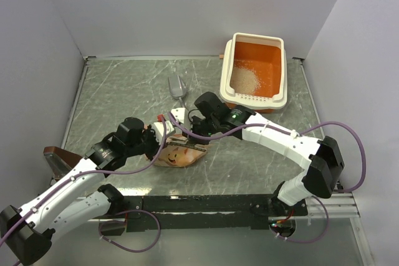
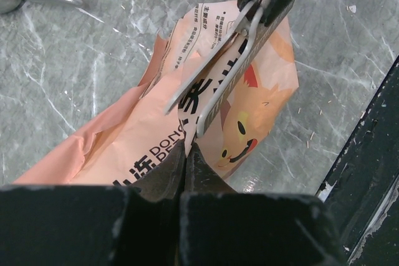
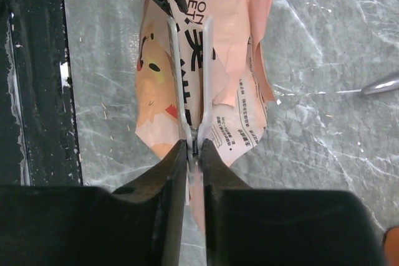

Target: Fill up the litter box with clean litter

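Note:
The litter box [image 1: 282, 70] stands at the back right, orange inside with a cream rim. A heap of clean litter [image 1: 244, 79] lies in it. A pink-orange paper bag [image 1: 181, 154] with a cartoon face lies at the table's middle front. My left gripper [image 2: 186, 147] is shut on the bag's [image 2: 124, 144] edge. My right gripper [image 3: 195, 147] is shut on the handle end of a silver-grey metal clip [image 3: 190, 79] whose two arms straddle the bag [image 3: 234, 42]. The clip also shows in the left wrist view [image 2: 218, 85]. In the top view, the left gripper [image 1: 157, 139] and right gripper [image 1: 190, 133] meet over the bag.
A small grey metal scoop [image 1: 176, 86] lies behind the bag, left of the litter box. A brown object [image 1: 56, 157] sits at the table's left edge. A black rail [image 1: 206, 204] runs along the near edge. White walls enclose the table.

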Motion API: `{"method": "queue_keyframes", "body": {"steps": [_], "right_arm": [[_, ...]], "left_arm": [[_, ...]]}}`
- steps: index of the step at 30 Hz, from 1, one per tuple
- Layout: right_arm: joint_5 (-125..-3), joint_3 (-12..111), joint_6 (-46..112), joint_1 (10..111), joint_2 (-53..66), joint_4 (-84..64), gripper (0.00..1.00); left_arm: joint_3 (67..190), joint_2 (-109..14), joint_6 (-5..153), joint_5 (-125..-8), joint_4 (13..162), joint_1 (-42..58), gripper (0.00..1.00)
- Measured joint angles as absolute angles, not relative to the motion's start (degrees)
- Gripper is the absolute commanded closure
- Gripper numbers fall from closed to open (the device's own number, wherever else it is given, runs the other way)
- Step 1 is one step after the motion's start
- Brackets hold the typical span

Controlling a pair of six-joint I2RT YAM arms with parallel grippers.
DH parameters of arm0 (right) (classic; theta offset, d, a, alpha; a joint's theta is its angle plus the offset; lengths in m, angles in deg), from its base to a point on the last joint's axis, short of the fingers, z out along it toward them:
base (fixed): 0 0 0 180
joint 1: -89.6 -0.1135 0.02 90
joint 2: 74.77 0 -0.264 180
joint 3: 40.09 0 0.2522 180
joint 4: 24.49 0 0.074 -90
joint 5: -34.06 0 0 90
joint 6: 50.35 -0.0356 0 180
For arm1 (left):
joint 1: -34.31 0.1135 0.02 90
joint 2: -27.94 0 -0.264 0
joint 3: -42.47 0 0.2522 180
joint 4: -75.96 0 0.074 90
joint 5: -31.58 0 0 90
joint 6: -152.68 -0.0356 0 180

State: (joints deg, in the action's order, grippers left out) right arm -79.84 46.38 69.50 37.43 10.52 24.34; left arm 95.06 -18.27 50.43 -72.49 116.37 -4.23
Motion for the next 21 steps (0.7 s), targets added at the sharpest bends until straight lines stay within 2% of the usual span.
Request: {"method": "queue_keyframes", "body": {"steps": [1,3,4,5,15,21], "right_arm": [[-79.84,46.27,69.28,37.37,10.52,24.21,0.68],[-79.80,45.66,68.82,37.28,10.28,23.49,0.64],[-79.95,45.20,68.54,37.24,10.13,22.90,0.39],[-80.12,44.85,68.14,37.17,10.04,22.24,0.01],[-78.84,43.01,66.33,36.19,8.32,19.97,0.00],[-75.95,39.95,65.63,34.24,2.22,19.71,0.00]], "left_arm": [[95.06,-18.27,50.41,-72.47,116.48,-4.23,0.99],[95.06,-18.27,50.36,-72.47,116.59,-4.21,0.99],[95.06,-18.27,50.34,-72.47,116.64,-4.23,0.99],[95.06,-18.21,50.36,-72.44,116.66,-4.21,0.99],[95.04,-17.68,49.82,-72.62,116.86,-4.28,0.98],[95.06,-17.71,49.86,-72.42,116.46,-4.43,0.96]]}}
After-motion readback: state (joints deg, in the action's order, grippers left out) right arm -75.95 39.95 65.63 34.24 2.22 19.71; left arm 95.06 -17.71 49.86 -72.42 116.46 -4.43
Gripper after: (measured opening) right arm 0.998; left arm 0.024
